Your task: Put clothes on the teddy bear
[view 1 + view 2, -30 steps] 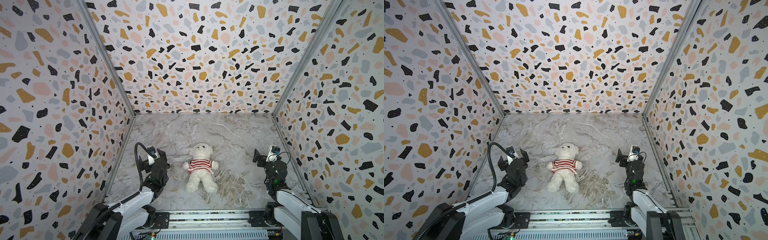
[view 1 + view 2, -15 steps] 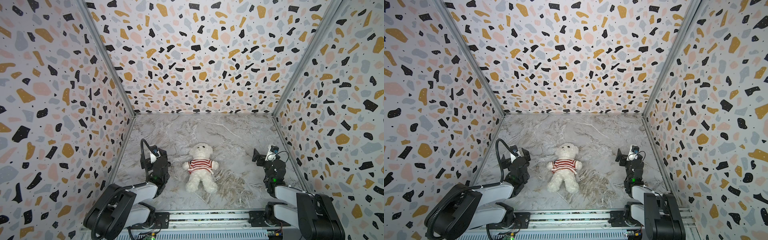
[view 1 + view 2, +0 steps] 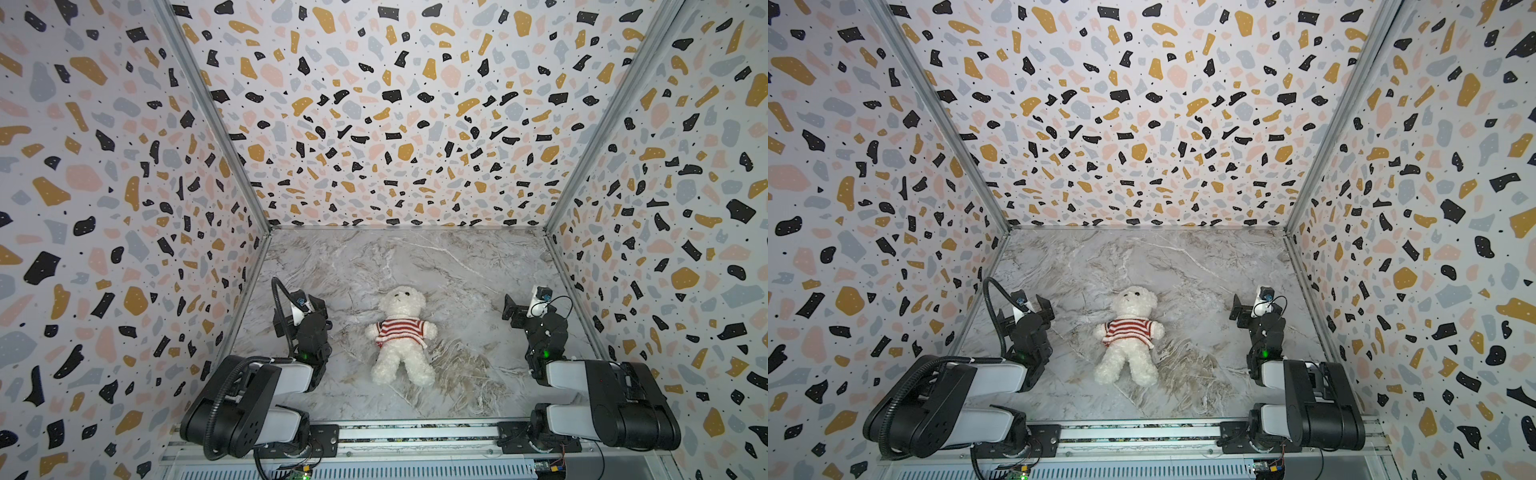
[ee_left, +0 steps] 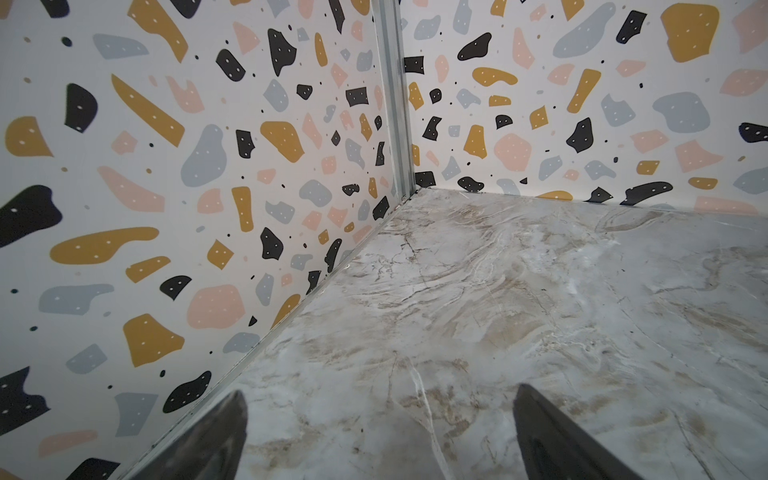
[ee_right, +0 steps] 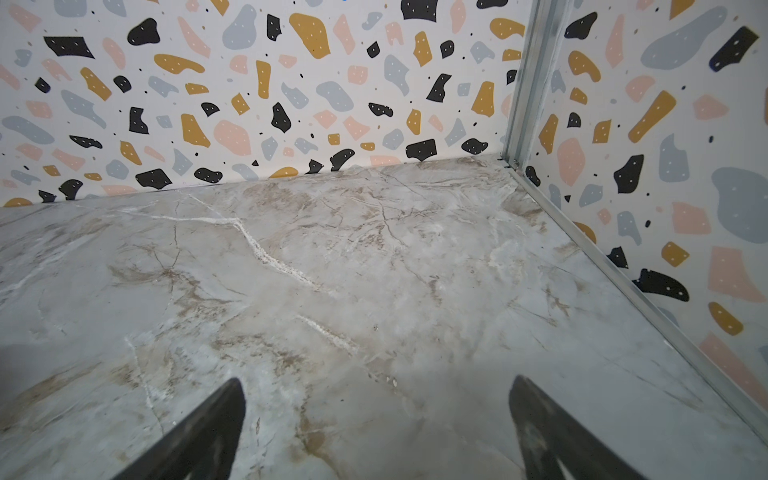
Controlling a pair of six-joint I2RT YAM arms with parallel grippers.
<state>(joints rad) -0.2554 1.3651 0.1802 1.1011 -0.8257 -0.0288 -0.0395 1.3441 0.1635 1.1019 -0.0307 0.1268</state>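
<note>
The teddy bear (image 3: 402, 300) (image 3: 1135, 300) lies on its back in the middle of the marble floor, head toward the back wall. A red-and-white striped sweater (image 3: 400, 331) (image 3: 1128, 331) covers its chest and both arms. My left gripper (image 3: 301, 312) (image 3: 1023, 312) hovers low to the bear's left, apart from it. My right gripper (image 3: 532, 308) (image 3: 1260, 308) hovers to the bear's right. In the wrist views the left gripper (image 4: 380, 415) and the right gripper (image 5: 376, 407) are open, with only bare floor between their fingers. Neither wrist view shows the bear.
Terrazzo-patterned walls (image 3: 386, 124) close the cell at the back and on both sides, each side wall close to an arm. A metal rail (image 3: 415, 436) with both arm bases runs along the front. The left wrist view faces the back left corner post (image 4: 395, 104).
Both arms have folded back toward the front rail, so their thick links now fill the lower corners. The grippers stayed open beside the bear. The bear has not moved.
</note>
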